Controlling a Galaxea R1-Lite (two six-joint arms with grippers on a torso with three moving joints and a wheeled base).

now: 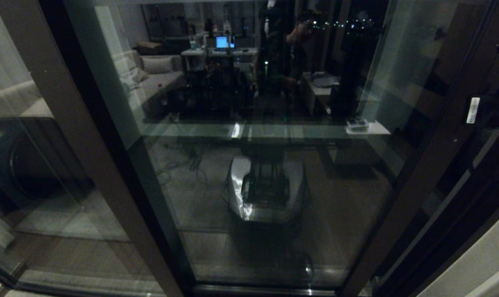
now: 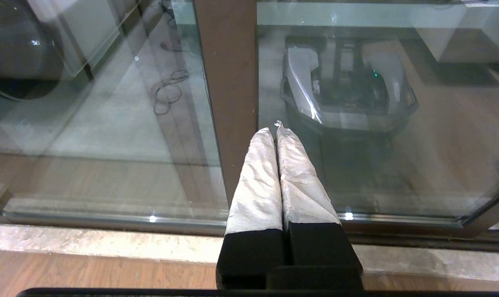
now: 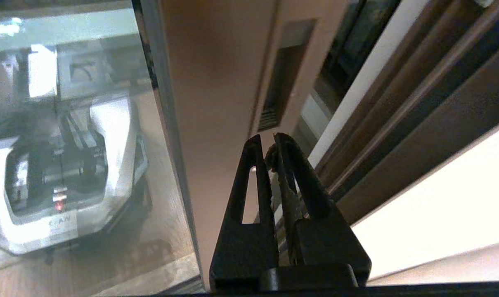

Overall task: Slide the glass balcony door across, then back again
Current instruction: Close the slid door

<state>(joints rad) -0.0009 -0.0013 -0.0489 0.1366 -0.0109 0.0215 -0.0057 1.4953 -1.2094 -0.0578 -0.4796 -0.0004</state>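
The glass balcony door (image 1: 266, 165) fills the middle of the scene as a tall reflective pane in a dark brown frame, and judging by the narrow strip between its right edge and the outer frame, it stands closed or nearly so. The step in hand appears to be the approach for the first slide: the right gripper (image 3: 270, 142) is just short of the door's right-hand frame edge, below the recessed handle slot (image 3: 284, 78), with its fingers (image 3: 253, 181) pressed together and pinching nothing. The next move calls for bringing the fingertips up into the slot, seating them against its wall, then pushing sideways along the track. The left gripper (image 2: 276, 130) is parked well above the floor track, fingers closed and empty, pointing at a plain brown frame post (image 2: 226, 82).
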